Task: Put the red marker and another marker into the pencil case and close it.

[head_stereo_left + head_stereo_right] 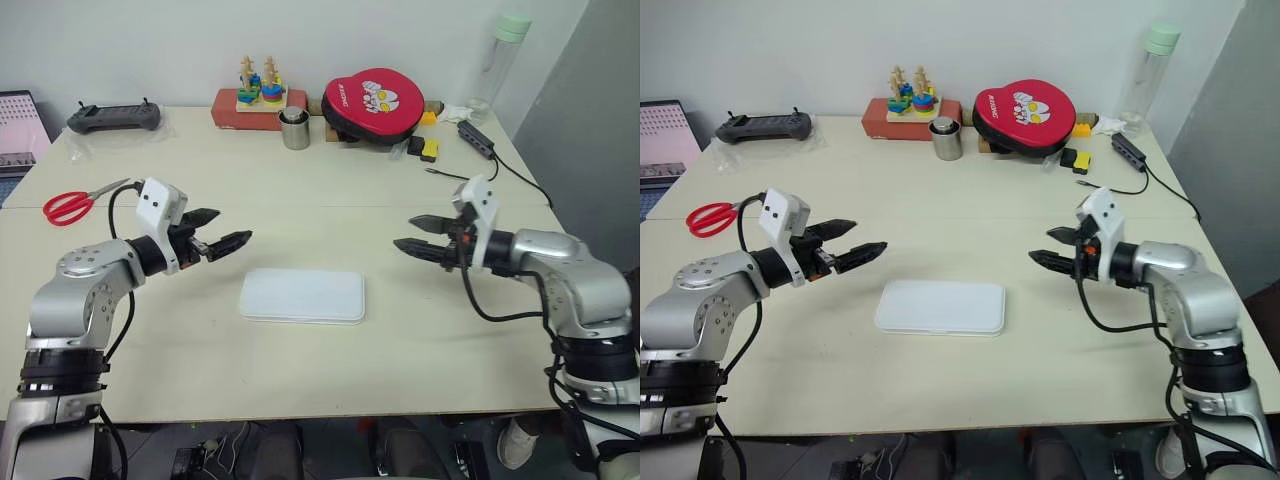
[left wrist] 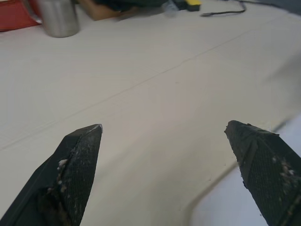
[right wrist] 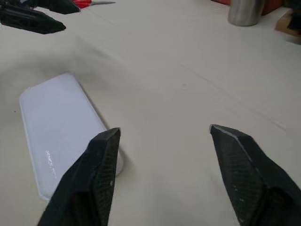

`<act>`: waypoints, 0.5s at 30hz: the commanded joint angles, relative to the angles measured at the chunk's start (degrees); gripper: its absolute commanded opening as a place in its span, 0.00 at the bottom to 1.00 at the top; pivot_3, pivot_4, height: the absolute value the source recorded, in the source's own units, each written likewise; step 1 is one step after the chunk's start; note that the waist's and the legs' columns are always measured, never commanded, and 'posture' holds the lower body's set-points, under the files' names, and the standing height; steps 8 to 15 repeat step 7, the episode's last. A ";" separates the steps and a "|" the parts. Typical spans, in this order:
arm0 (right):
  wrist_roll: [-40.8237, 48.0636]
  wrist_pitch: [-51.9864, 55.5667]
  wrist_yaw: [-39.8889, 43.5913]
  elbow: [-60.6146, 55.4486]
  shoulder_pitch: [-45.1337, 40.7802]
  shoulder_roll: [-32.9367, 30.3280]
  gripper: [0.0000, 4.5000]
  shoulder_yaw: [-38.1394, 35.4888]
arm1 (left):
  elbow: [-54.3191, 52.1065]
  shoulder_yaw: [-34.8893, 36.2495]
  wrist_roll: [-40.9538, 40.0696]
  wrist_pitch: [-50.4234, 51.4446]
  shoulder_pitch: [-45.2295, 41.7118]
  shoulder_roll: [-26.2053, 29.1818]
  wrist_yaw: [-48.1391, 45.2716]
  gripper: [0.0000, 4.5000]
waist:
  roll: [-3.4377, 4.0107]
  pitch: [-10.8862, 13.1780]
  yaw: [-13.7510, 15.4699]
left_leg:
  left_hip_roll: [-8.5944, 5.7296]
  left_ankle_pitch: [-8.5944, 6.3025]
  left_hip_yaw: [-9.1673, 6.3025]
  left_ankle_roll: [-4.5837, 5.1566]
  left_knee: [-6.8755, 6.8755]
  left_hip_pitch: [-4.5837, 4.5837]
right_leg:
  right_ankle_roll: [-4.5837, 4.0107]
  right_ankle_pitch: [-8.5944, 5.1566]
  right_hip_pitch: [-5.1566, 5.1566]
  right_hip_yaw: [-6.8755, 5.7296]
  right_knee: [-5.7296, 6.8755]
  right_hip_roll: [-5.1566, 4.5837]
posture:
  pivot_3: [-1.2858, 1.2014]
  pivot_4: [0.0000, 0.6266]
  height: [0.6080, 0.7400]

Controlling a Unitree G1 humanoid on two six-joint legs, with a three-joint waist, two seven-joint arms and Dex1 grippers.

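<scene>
A lab-like test bench: a plain table (image 1: 300, 190) with a drone-style controller (image 1: 113, 118) and cables (image 1: 478, 140).

bare table (image 1: 300, 215) all around closed pencil case (image 1: 302, 296), clutter along far edge, scissors (image 1: 72, 205) far left

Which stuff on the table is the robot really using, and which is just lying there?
For the job:
- pencil case, lid shut
- left gripper, open
- right gripper, open

Just lying about:
- scissors
- metal cup
- stacking toy
- red pad
- bottle
- controller
</scene>
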 commanded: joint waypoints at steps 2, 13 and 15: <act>2.43 0.60 -0.70 -2.79 0.51 -2.13 0.98 -2.04 | 5.12 1.30 2.74 -4.74 -2.91 1.64 -1.96 1.00 | 0.00 0.00 0.08 | 0.00 0.00 0.00 0.00 0.00 -0.02 | 0.00 0.00 -0.01 -0.02 0.00 0.00 | 0.52 0.24 1.00; 3.19 -0.39 -0.96 -2.56 0.26 -2.73 0.99 -1.05 | 5.37 1.43 2.25 -5.12 -3.14 0.53 -3.27 1.00 | 0.00 0.00 0.07 | 0.00 0.00 0.00 0.00 0.02 -0.02 | 0.01 0.01 0.01 -0.01 0.01 0.00 | 0.52 0.24 1.00; 3.19 -0.39 -0.96 -2.56 0.26 -2.73 0.99 -1.05 | 5.37 1.43 2.25 -5.12 -3.14 0.53 -3.27 1.00 | 0.00 0.00 0.07 | 0.00 0.00 0.00 0.00 0.02 -0.02 | 0.01 0.01 0.01 -0.01 0.01 0.00 | 0.52 0.24 1.00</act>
